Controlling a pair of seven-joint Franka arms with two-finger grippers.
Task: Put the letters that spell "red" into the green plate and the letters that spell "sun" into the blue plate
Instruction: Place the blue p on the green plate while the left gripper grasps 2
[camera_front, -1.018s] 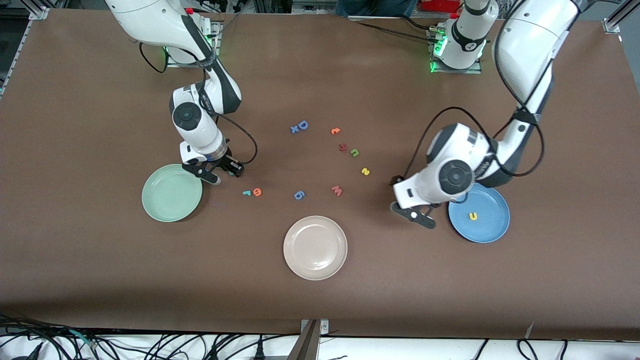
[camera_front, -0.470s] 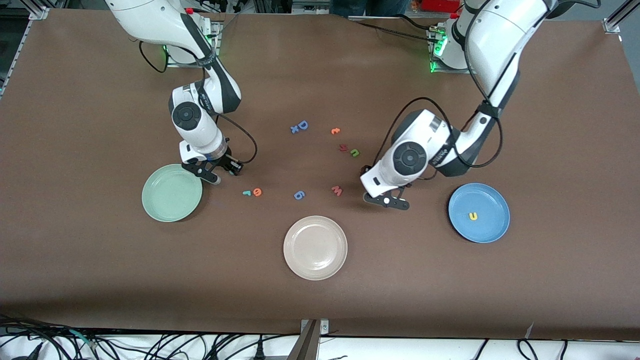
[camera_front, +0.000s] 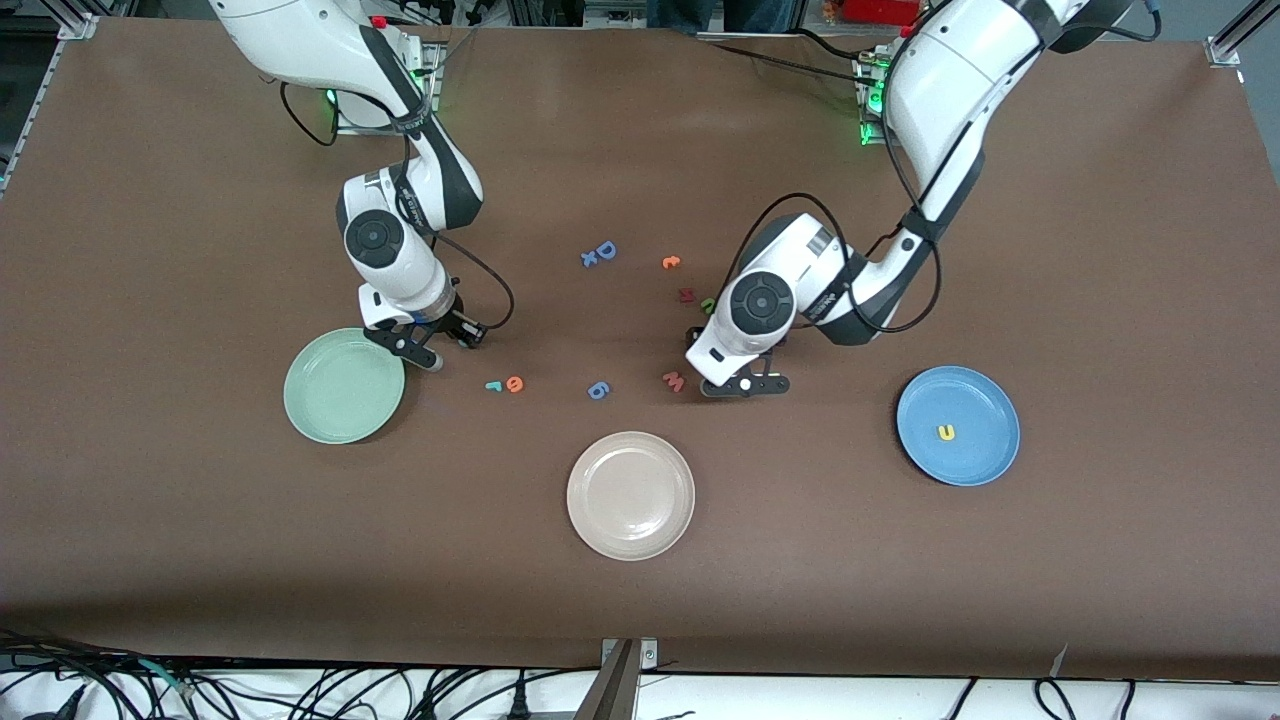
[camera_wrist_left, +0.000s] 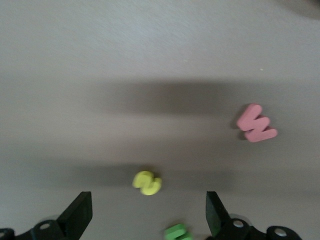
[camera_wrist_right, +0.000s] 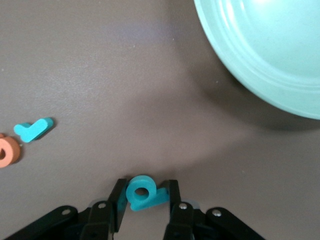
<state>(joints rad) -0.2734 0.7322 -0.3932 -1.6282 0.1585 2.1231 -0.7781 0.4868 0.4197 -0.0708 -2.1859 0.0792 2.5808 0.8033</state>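
The right gripper (camera_wrist_right: 143, 202) clamps its fingers on the teal foam "d" (camera_wrist_right: 142, 192) beside the round mint-green plate (camera_wrist_right: 270, 55), while the left gripper (camera_wrist_left: 149, 220), fingers apart, hovers over the yellow foam "s" (camera_wrist_left: 147, 182).

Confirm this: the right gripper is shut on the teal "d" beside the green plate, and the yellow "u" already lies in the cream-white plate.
One thing is wrong. The yellow "u" lies in the blue plate, not the cream-white plate, as the front view shows. The right gripper is indeed shut on the teal "d" beside the green plate.
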